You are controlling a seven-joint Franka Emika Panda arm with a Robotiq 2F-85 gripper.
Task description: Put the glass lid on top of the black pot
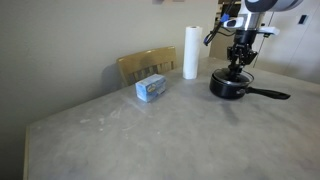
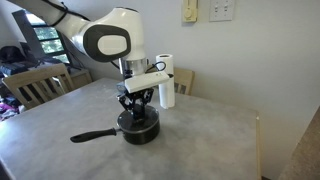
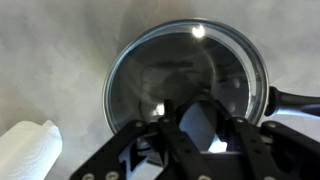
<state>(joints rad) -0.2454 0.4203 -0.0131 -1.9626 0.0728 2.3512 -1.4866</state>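
Observation:
The black pot stands on the table with its long handle lying flat. The glass lid, with its metal rim, lies over the pot's mouth in the wrist view. The pot handle shows at the right edge there. My gripper points straight down over the middle of the lid. Its fingers close in around the black knob, which they hide.
A white paper towel roll stands upright just behind the pot. A blue and white box lies on the table in front of a wooden chair. Another chair stands at the table's far side.

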